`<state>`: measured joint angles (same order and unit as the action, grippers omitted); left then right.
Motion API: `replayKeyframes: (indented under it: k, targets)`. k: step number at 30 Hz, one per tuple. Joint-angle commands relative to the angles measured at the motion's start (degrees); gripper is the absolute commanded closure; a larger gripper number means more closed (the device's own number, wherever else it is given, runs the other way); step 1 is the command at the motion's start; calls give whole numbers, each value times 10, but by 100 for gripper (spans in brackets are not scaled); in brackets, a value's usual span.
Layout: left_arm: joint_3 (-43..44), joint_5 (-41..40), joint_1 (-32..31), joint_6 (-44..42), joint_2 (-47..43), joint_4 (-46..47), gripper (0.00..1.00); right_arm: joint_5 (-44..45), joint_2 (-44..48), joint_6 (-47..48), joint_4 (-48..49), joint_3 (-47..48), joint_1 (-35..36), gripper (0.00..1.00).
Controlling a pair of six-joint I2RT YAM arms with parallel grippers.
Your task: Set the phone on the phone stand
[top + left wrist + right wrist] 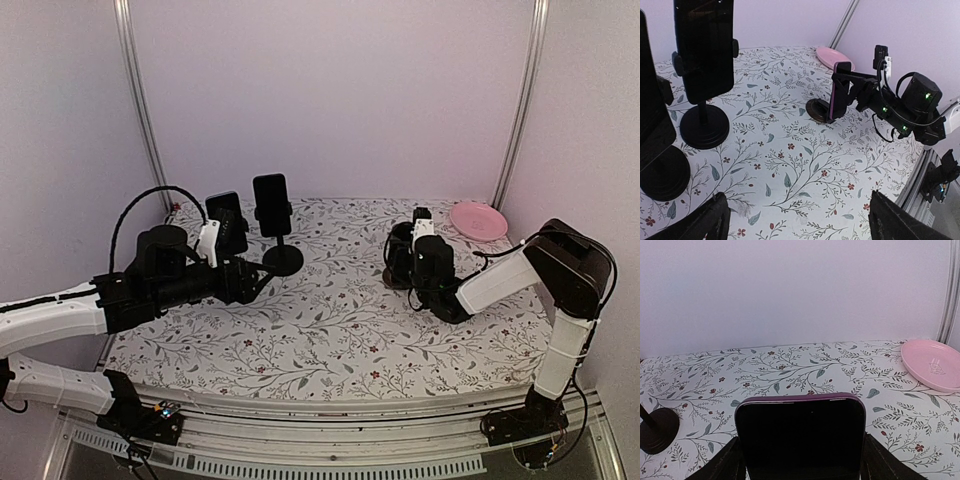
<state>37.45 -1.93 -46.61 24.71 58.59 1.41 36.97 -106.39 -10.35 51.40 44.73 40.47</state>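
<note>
1. Phone position. The phone (800, 437), in a purple case, is grasped across its width by the right fingers (731, 464), with the screen facing the right wrist camera. It stands upright, long axis near vertical, over the right half of the counter (330, 330).

2. Governing relation. In the left wrist view, the lower end of the phone is at a round dark base (816, 111), judged to be the foot of the target stand. Whether the lower edge rests in a cradle or hangs just above it cannot be determined, because the phone and the fingers hide the contact area. The coming move is therefore judged to be a short descent along the long axis, or a release if seating is confirmed.

3. Arm assignment. The right arm carries the load. The left fingers (707, 222) are spread fully apart and hold nothing. They are well apart from the phone, across the counter.

4. Surroundings. 2 other stands, the rear stand (228, 222) and the front stand (283, 260), each carry a black phone near the left arm. A pink plate (478, 220) lies behind the right arm, near the back corner. Neither the stands nor the plate lie between the phone and the base.
</note>
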Motion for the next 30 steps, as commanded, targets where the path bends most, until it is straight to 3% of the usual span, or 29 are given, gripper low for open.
replayKeyframes:
  k: [1, 17, 23, 30]
  targets:
    - [15, 4, -7, -7, -2, 11, 3, 6, -3, -18, 6, 1, -2, 45]
    - [18, 1, -7, -11, -6, 11, 3, -10, 19, 2, 12, -19, -2, 33]
    - [18, 0, -8, -12, -5, 11, 3, -18, 31, 0, 14, -29, -1, 23]
    - [19, -1, -7, -13, -5, 11, 3, -17, 36, -2, 13, -25, -1, 26]
